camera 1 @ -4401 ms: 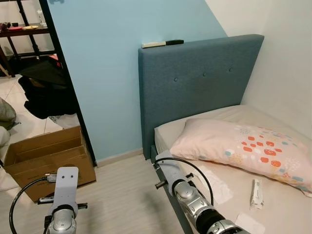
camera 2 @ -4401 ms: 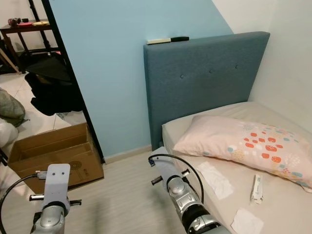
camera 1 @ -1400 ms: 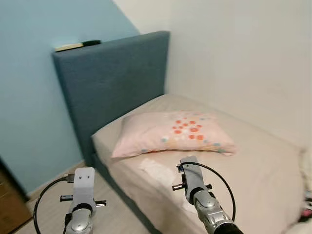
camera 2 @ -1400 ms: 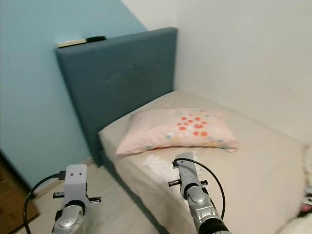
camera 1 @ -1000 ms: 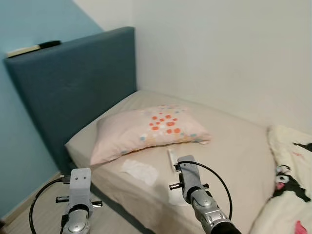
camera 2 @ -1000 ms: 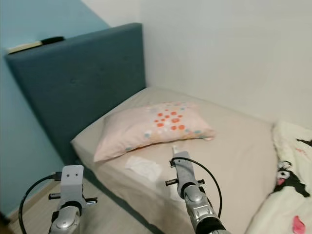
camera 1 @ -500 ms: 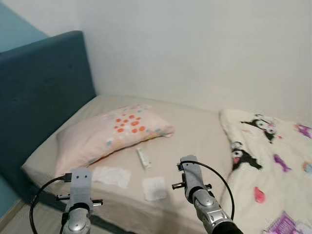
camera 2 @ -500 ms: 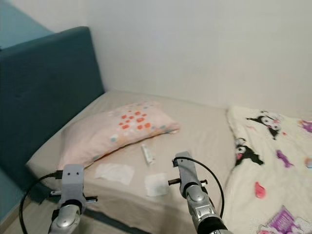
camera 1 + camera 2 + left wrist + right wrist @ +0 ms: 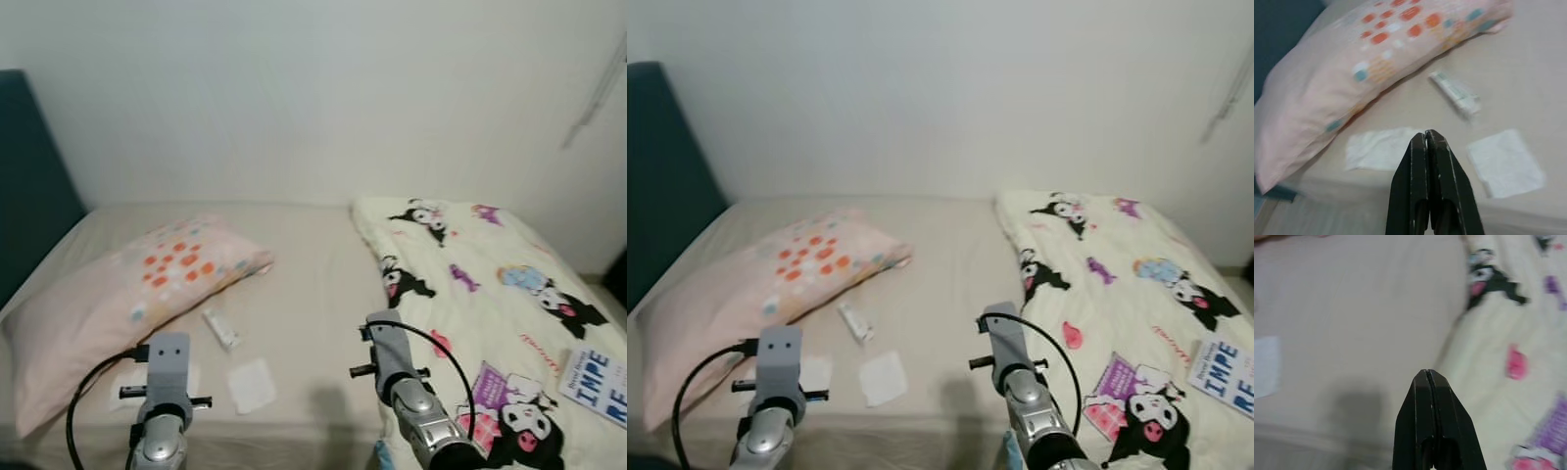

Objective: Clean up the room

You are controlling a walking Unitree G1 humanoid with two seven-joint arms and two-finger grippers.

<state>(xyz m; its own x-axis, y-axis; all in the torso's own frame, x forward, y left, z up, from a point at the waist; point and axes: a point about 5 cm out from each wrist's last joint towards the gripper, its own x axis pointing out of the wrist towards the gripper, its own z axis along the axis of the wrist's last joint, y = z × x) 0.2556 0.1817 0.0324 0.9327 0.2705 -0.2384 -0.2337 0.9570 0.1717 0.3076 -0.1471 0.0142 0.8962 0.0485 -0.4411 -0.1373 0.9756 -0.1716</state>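
Both grippers, left (image 9: 1426,134) & right (image 9: 1426,373), jaws together, hang over bed (image 9: 313,294) w/ pillow (image 9: 127,284), tube (image 9: 221,328), tissues (image 9: 252,384).

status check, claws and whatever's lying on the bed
Left claw shut, empty, above bed edge. Right claw shut, empty. Small white tube, two white paper tissues untouched beside pink spotted pillow. Nothing blocking.

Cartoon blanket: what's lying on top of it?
A blue-and-white printed booklet lies near the right edge of the cream cartoon-print blanket. The right claw's silver arm covers part of the blanket's near edge, so that patch cannot be checked.
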